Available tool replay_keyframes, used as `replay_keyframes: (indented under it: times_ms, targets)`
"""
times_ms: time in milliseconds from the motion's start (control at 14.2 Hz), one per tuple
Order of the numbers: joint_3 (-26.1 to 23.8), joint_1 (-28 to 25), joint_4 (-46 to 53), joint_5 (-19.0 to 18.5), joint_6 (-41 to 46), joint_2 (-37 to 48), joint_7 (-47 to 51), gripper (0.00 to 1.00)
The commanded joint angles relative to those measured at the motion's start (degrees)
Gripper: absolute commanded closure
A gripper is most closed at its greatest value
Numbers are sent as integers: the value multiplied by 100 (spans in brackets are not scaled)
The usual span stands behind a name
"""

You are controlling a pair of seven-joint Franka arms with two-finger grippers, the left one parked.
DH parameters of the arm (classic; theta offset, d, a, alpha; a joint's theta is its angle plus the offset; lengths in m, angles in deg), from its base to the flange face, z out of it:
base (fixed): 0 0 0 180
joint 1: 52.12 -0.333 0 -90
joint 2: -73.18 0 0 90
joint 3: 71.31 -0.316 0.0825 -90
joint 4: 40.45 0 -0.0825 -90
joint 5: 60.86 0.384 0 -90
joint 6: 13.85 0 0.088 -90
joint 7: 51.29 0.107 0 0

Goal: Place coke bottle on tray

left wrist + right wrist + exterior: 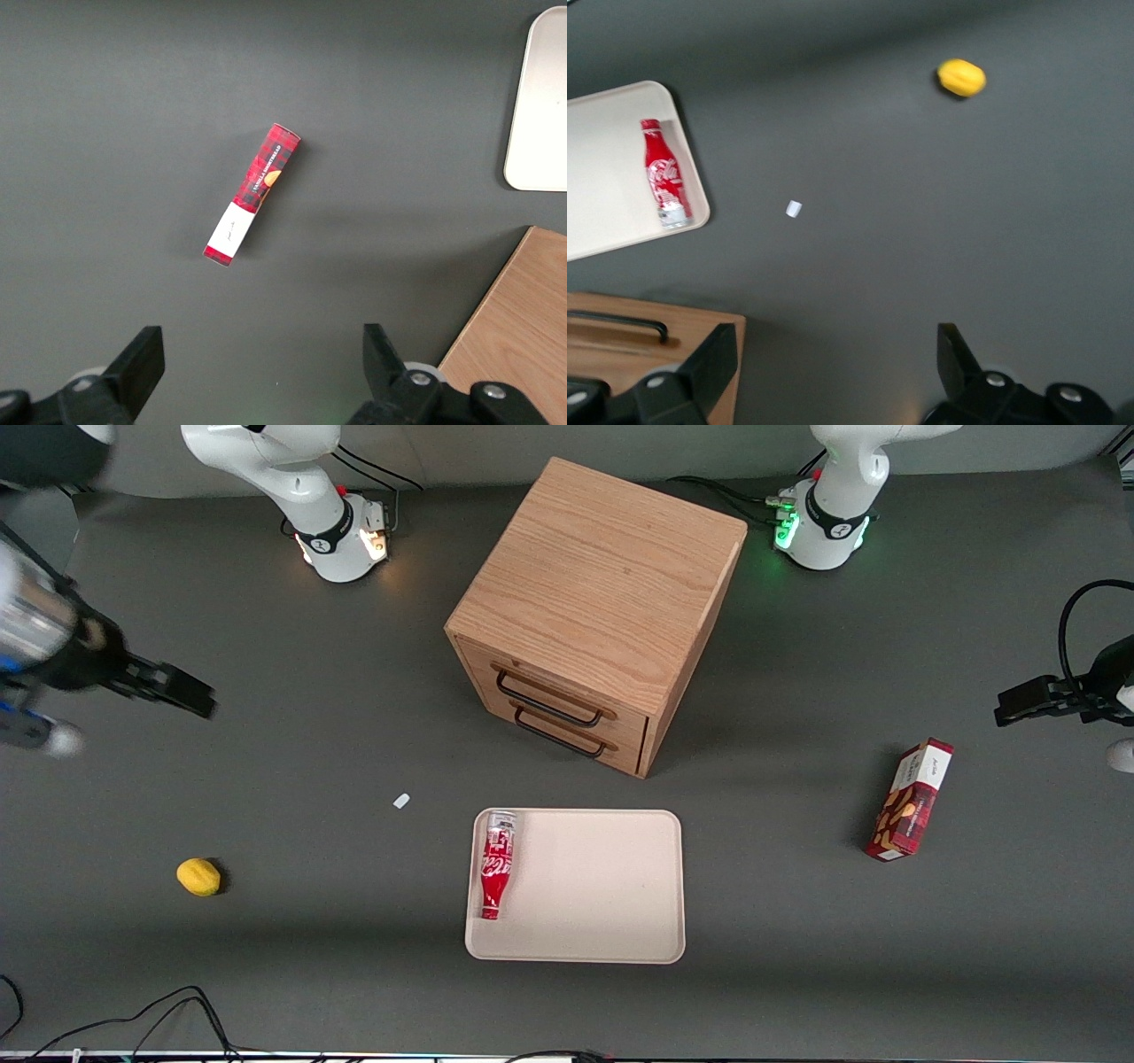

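The coke bottle [497, 864] lies flat on the beige tray [602, 903], along the tray's edge toward the working arm's end, cap pointing to the front camera. It also shows in the right wrist view [664, 174], lying on the tray [611, 177]. My right gripper [168, 688] is open and empty, raised well above the table toward the working arm's end, far from the tray. In the right wrist view the gripper [833, 359] has its fingers spread wide over bare table.
A wooden two-drawer cabinet [595, 607] stands farther from the front camera than the tray. A yellow lemon [198, 876] and a small white scrap [401, 801] lie toward the working arm's end. A red snack box [911, 802] lies toward the parked arm's end.
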Motion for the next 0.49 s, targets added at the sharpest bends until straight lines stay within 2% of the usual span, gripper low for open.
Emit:
replay_keyframes:
  times_ms: [0, 212, 424]
  targets:
    - [324, -27, -2399, 279, -963, 1640, -197, 0]
    - [342, -44, -3378, 315, -1493, 2276, -188, 0]
    - [334, -71, -3259, 306, -1441, 2269, -180, 0]
